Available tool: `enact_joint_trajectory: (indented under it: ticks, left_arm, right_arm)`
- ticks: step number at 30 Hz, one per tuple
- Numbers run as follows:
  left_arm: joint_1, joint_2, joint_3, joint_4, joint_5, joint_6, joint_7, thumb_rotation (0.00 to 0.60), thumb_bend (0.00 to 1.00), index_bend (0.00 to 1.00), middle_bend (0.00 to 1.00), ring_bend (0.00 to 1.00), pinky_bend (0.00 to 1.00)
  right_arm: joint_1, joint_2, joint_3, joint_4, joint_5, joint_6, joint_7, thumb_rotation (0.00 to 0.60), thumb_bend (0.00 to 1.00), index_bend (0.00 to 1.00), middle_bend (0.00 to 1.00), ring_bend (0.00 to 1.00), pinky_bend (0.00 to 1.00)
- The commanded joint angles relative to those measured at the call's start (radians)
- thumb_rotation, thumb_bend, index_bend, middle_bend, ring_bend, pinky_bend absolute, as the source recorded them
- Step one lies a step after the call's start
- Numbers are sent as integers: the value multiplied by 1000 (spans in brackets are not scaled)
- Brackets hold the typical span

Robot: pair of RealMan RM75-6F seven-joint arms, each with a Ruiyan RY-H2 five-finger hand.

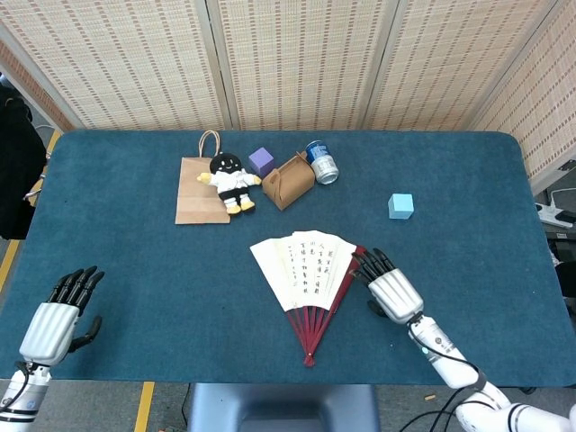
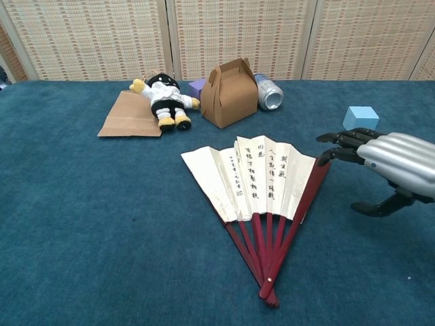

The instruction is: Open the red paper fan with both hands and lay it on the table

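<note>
The red paper fan (image 1: 310,277) (image 2: 262,185) lies partly spread on the blue table, white lettered leaf toward the back, dark red ribs meeting at a pivot near the front edge. My right hand (image 1: 389,286) (image 2: 389,163) hovers just right of the fan's red outer rib, fingers apart and stretched toward it, thumb hanging below, holding nothing. The fingertips (image 2: 326,155) come close to the rib's top end; contact is not visible. Far off at the front left corner, my left hand (image 1: 56,319) is open and empty, seen only in the head view.
Behind the fan sit a flat brown paper bag (image 1: 200,191), a plush doll (image 1: 230,184), a purple cube (image 1: 261,160), a brown gable box (image 1: 289,181) and a tipped can (image 1: 321,162). A light blue cube (image 1: 400,205) (image 2: 360,118) stands at the right, behind my right hand.
</note>
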Motion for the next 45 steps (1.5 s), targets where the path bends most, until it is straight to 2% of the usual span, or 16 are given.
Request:
enact_joint_trajectory:
  ticks: [1, 9, 19, 28, 30, 32, 35, 40, 45]
  left_arm:
    - [2, -1, -1, 0, -7, -2, 2, 600, 444, 0, 0, 0, 92]
    - [3, 1, -2, -2, -13, -5, 6, 600, 444, 0, 0, 0, 92]
    - [1, -11, -8, 10, -24, -10, 32, 600, 445, 3, 0, 0, 92]
    - [-2, -11, -9, 14, -24, -13, 33, 600, 446, 47, 0, 0, 92]
    - [-2, -10, -10, 12, -26, -13, 32, 600, 445, 47, 0, 0, 92]
    - [-2, -9, -10, 11, -28, -16, 30, 600, 445, 47, 0, 0, 92]
    - [-2, -8, -10, 14, -30, -16, 26, 600, 445, 46, 0, 0, 92]
    - [-4, -7, -6, 12, -8, -3, -17, 600, 448, 68, 0, 0, 92]
    - [-24, -25, 2, 62, 0, -38, -131, 600, 463, 216, 0, 0, 92]
  right_arm:
    - [20, -74, -6, 84, -10, 29, 57, 600, 222, 310, 0, 0, 0]
    - [55, -199, -8, 241, -6, 40, 104, 600, 222, 342, 0, 0, 0]
    - [90, -311, -10, 384, 5, 55, 177, 600, 232, 399, 5, 0, 0]
    - [112, -384, -8, 477, 16, 72, 211, 600, 308, 497, 52, 0, 0]
    - [116, -393, -6, 488, 15, 91, 220, 600, 389, 520, 68, 0, 0]
    - [117, -395, -6, 490, 10, 115, 238, 600, 544, 544, 91, 0, 0]
    - [121, -380, -1, 473, 4, 153, 254, 600, 635, 558, 99, 0, 0]
    - [132, -323, 11, 385, -9, 212, 235, 600, 647, 592, 119, 0, 0]
    - [156, -241, 42, 230, -8, 225, 161, 600, 654, 608, 119, 0, 0]
